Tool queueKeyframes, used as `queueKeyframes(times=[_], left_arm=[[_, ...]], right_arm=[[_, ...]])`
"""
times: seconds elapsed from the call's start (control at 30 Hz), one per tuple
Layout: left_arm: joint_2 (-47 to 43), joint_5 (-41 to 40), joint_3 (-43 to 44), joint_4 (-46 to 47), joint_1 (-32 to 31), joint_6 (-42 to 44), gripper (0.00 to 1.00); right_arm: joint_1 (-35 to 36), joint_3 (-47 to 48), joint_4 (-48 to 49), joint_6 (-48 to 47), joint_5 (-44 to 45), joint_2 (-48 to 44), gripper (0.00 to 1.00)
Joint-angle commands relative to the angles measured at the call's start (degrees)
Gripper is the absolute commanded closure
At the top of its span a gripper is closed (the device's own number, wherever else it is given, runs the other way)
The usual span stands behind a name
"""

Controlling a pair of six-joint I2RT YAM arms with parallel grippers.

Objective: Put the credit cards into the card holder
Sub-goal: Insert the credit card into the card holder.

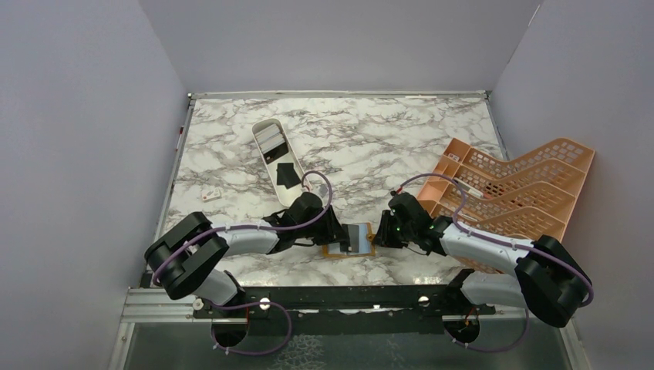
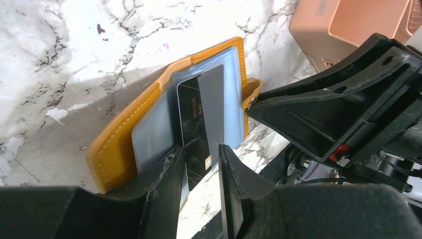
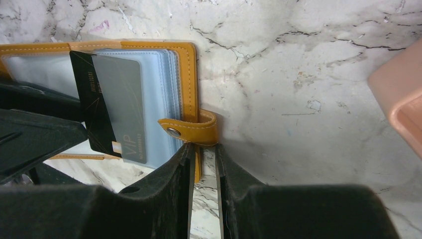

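**TOP VIEW:** Low ctr of frame, a small orange-tan leather-like bifold card holder (image 1: 347,251) lies open on the marble table (image 1: 385,146). The L gripper (image 1: 336,236) is at its left edge and the R gripper (image 1: 380,233) at its right. Upper ctr-left, a long white oval tray (image 1: 259,142) carries more credit cards (image 1: 287,176), two black, others grey-silver. A big orange plastic lattice rack (image 1: 517,185) sits at right, well apart from the work.

**LEFT WRIST:** A black plastic card w/ grey stripe (image 2: 196,124) lies slantwise over the holder's clear sleeves, its near end btwn the L fingers. The jaws are parted, and marble shows btwn the card and the frame-right finger, so no pinch. Can't tell whether the far end is inside a pocket.

**RIGHT WRIST:** The R jaws are drawn narrow about the holder's outer edge by the snap tab (image 3: 191,130), apparently pinching it to pin the holder down.

Step in hand, by the look of it: seating one card. The next move likely calls for squaring the card to the sleeve mouth and pushing its near end home. After that, the tray's cards.
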Motion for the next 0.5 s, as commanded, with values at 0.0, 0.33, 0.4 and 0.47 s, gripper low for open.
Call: queueKeyframes(times=[0.0,0.33,0.4,0.47], left_arm=[[-2.5,-2.1,1.7,-2.1,-0.3,3.7,0.65],[0.7,-1.6,2.9,-0.6,-2.4,3.3,0.65],[1.5,-1.8,3.2,-0.6,-2.9,3.2,0.66],[2.0,-2.5,3.7,-0.6,-3.8,3.1,0.66]], right_arm=[[0.4,-0.6,-2.3,-0.4,-0.4,-1.3,0.73],[0.3,-1.4,-1.5,-0.1,-1.3,-1.8,0.73],[0.3,-1.4,-1.4,-0.4,-1.5,-1.9,0.73],[0.4,-1.5,-1.5,-0.3,-1.4,-2.1,0.73]])
